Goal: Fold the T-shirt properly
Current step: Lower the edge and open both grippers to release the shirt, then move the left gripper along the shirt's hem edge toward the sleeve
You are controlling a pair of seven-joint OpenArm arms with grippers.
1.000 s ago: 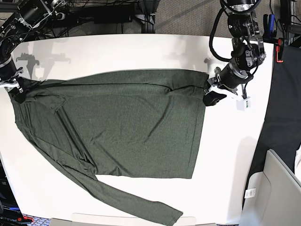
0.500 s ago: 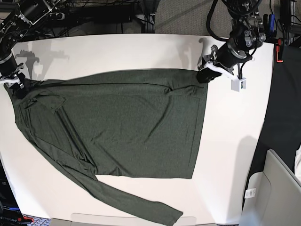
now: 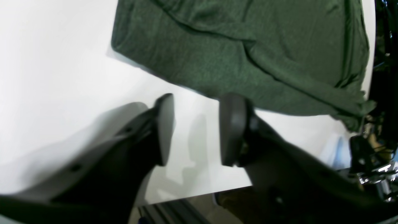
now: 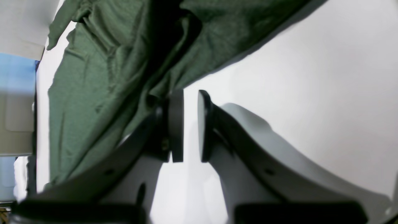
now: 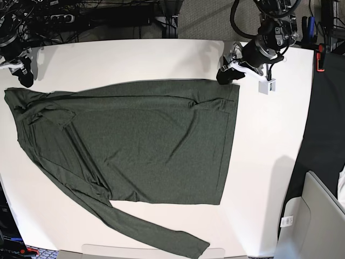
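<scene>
The T-shirt (image 5: 135, 145) is spread flat on the table (image 5: 269, 162). Both the left gripper (image 3: 194, 127) at 1 o'clock and the right gripper (image 4: 189, 124) at 10 o'clock are held apart, empty.

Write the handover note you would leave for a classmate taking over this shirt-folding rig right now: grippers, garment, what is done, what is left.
Left gripper: open, empty, above bare table off the hem corner.
Right gripper: jaws slightly apart, empty, beside the shoulder edge.
Long-sleeved shirt: spread flat, one sleeve trailing toward the near table edge, the other folded along the far edge.
Done: laid out, one sleeve in.
Left: remaining sleeve, then body folds.
</scene>
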